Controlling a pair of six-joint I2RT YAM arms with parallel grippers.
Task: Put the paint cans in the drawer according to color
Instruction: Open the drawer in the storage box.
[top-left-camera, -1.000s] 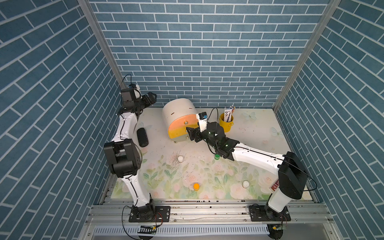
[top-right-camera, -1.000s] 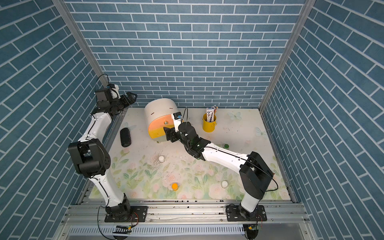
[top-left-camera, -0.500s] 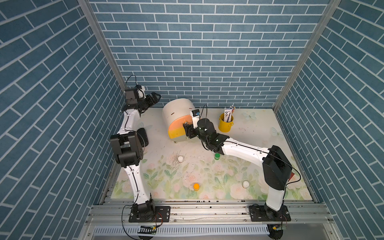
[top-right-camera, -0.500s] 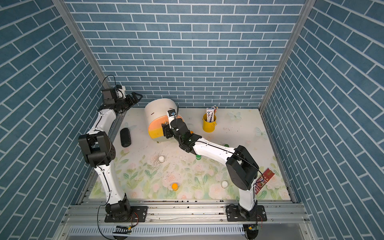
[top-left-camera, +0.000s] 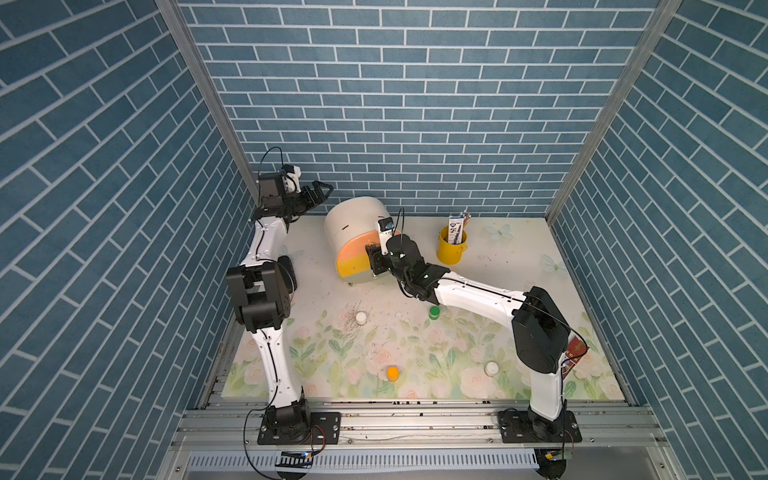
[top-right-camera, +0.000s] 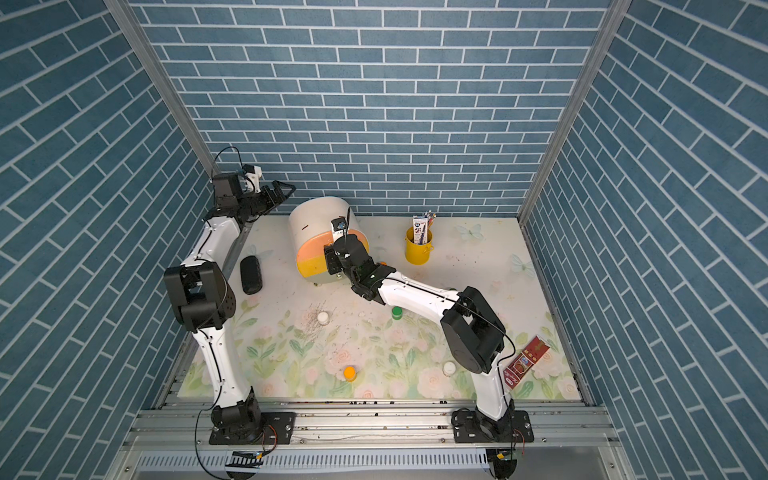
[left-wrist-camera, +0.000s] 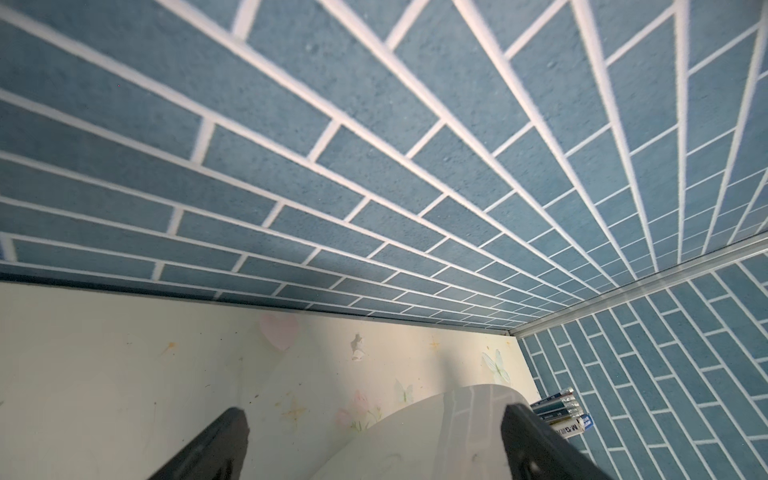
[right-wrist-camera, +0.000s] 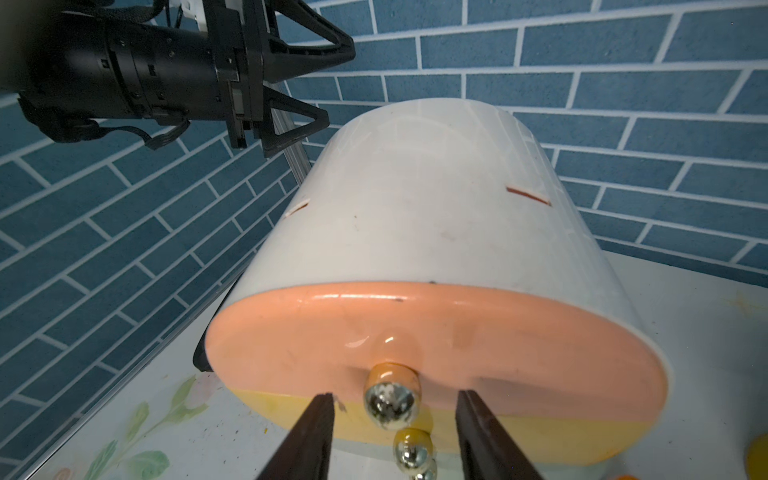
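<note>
Around glossy drawer's (right-wrist-camera: 436, 328) round brass knob (right-wrist-camera: 390, 401), right gripper (right-wrist-camera: 395, 397) part-open, untouching; left gripper (left-wrist-camera: 374, 413) wide, empty.

In a top view the right gripper (top-left-camera: 375, 261) hides its fingertips behind its wrist at the drawer (top-left-camera: 353, 226), covering part of the orange and yellow front. At four o'clock on the mat (top-left-camera: 519, 249), a red packet (top-left-camera: 577, 356) sits half behind the right arm (top-left-camera: 538, 332) (lettering too small)
</note>
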